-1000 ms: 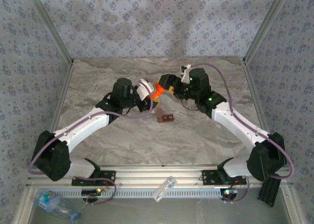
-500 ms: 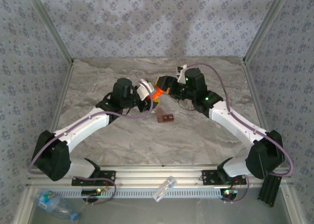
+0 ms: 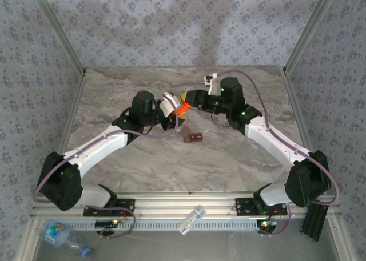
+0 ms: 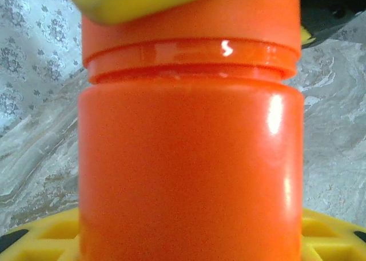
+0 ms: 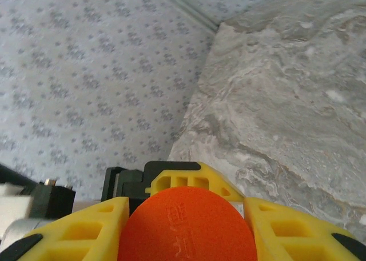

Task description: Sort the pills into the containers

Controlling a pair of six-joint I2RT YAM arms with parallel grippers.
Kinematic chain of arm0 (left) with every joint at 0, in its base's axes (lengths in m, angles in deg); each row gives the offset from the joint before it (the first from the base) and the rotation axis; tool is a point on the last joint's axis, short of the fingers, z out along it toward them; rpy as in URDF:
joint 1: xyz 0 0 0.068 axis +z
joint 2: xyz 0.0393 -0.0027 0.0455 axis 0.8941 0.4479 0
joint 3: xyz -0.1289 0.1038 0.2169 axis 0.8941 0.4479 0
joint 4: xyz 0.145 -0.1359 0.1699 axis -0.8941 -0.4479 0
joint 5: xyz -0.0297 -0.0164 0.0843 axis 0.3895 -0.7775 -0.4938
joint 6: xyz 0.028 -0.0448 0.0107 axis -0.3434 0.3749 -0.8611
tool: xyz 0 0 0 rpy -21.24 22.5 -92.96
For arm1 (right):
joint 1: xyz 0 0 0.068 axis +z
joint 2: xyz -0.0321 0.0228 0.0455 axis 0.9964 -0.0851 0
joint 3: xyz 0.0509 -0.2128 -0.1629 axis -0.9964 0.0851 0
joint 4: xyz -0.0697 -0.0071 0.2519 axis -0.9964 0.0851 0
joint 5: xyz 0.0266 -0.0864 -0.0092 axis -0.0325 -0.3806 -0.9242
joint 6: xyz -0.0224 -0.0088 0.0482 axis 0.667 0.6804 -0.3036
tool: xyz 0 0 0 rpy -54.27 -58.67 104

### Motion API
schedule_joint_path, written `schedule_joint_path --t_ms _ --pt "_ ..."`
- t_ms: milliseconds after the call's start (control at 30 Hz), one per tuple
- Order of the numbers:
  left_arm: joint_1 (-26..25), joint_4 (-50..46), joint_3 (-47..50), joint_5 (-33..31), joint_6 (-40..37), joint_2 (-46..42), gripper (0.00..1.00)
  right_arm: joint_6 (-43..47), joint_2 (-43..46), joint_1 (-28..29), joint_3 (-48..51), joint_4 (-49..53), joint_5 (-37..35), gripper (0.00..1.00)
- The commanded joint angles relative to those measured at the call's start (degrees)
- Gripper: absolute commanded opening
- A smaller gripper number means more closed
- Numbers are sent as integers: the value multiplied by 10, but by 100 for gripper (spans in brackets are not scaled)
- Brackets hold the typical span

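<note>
Marble table (image 3: 229,158), above its middle: my left gripper (image 3: 178,109) pinches the orange bottle (image 3: 182,108), my right gripper (image 3: 187,100) just went from spread to clamped on its cap (image 5: 187,229), so unscrewing looks next.

glossy plastic pill bottle (image 4: 189,175) (smooth), matt tabletop (image 3: 143,164)

raised marks on the orange pill bottle (image 5: 186,227) cap, illegible, blue label on water bottle (image 3: 64,237), unreadable
</note>
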Motion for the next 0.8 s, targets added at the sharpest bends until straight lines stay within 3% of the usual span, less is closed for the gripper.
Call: schedule_joint_path --t_ms 0,200,467,500,533,633,767 --pt "-1 15 3 22 -3 -21 0 109 -9 -54 32 -103 90 31" --pt "0 17 9 42 7 -25 0 120 -20 -76 35 -125 153 29" --pt "0 27 9 30 15 -23 0 41 -26 -66 38 -141 118 30" --pt "0 29 9 27 16 -23 0 20 -27 -64 40 -146 107 37" --pt "0 29 9 23 16 -22 0 0 -27 -63 43 -149 100 52" --pt "0 26 5 9 15 -19 0 -46 -19 -56 49 -159 80 74" --pt "0 23 3 -7 5 -20 0 -88 14 -64 54 -137 38 84"
